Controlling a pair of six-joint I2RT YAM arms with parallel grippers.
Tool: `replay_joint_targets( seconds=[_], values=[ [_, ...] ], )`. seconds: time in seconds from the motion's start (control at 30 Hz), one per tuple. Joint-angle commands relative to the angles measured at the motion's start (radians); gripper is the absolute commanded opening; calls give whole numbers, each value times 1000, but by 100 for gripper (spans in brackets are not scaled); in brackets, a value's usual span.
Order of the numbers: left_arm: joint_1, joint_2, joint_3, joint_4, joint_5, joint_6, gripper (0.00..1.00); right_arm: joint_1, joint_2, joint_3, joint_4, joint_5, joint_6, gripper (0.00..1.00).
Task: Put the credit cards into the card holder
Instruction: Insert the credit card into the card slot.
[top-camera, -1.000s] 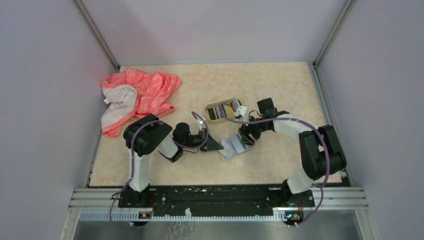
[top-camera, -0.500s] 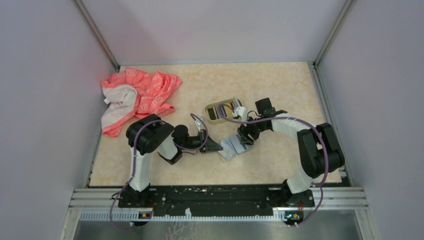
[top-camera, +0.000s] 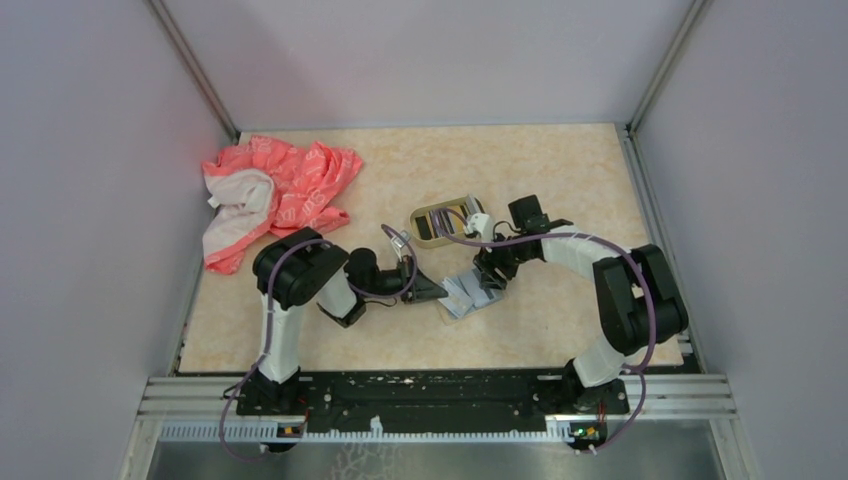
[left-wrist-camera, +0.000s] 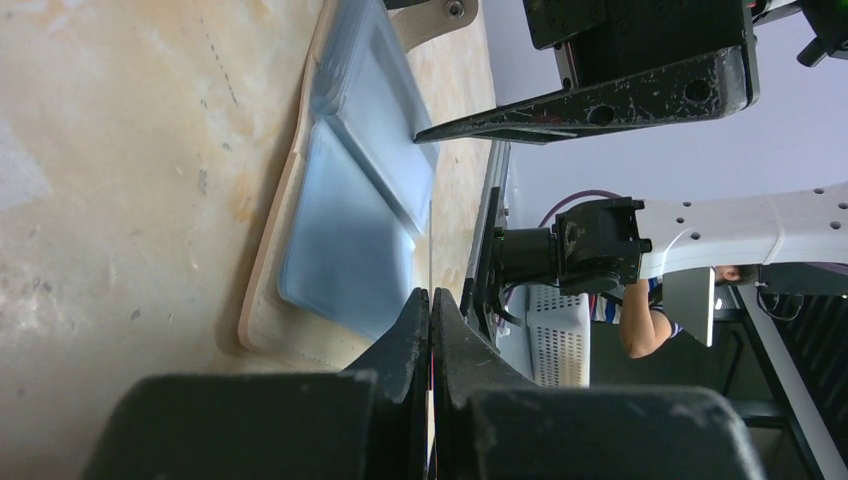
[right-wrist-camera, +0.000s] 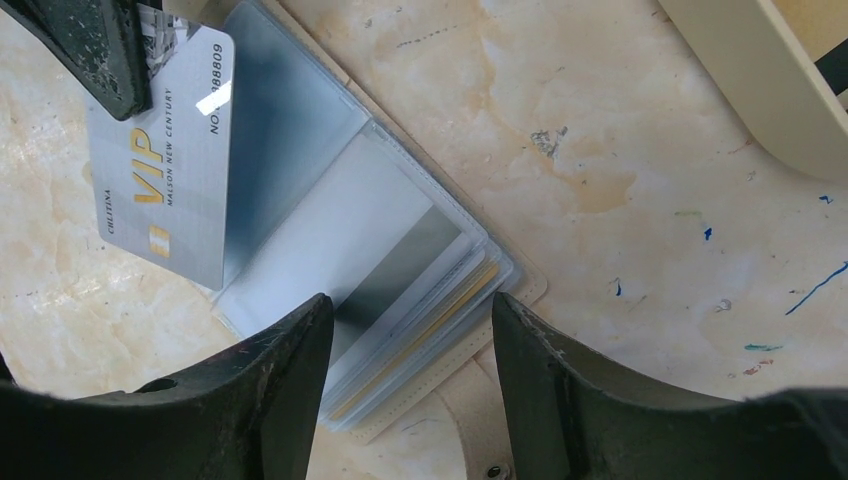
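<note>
Two hands at card holder (right-wrist-camera: 470, 300) on tabletop (right-wrist-camera: 620, 150), left hand (left-wrist-camera: 430, 296) clamped on silver VIP card (right-wrist-camera: 165, 190), right hand (right-wrist-camera: 410, 305) open astride the clear sleeves (right-wrist-camera: 300, 140).

Loads of bare beige marbled tabletop (top-camera: 570, 170) is left along the far and right sides, so that's where a gripper can be passed through. The far-left corner is hogged by a crumpled pink-and-white cloth (top-camera: 270, 195). The middle is jammed up. The cream wallet of clear plastic sleeves (top-camera: 462, 295) is hemmed in by the left gripper (top-camera: 438, 292) with a silvery VIP card (right-wrist-camera: 165, 190) pinched in it. The right gripper (top-camera: 490, 278) is spread above the wallet, and a gold-rimmed shallow tin (top-camera: 445, 220) is parked just behind.
</note>
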Motion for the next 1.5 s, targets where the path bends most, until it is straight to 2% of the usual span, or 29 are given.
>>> replay_joint_targets(
  seconds=[0.0,0.87,1.47],
  values=[
    [-9,29,34,48,13,-13,0,10,12,35,-2,5,-4,58],
    [-21,7,8,-38,-40,14,0,13,12,40,-8,8,1,57],
    [-21,-3,66,-166,-48,28,0,18,10,43,-12,12,1,56]
  ],
)
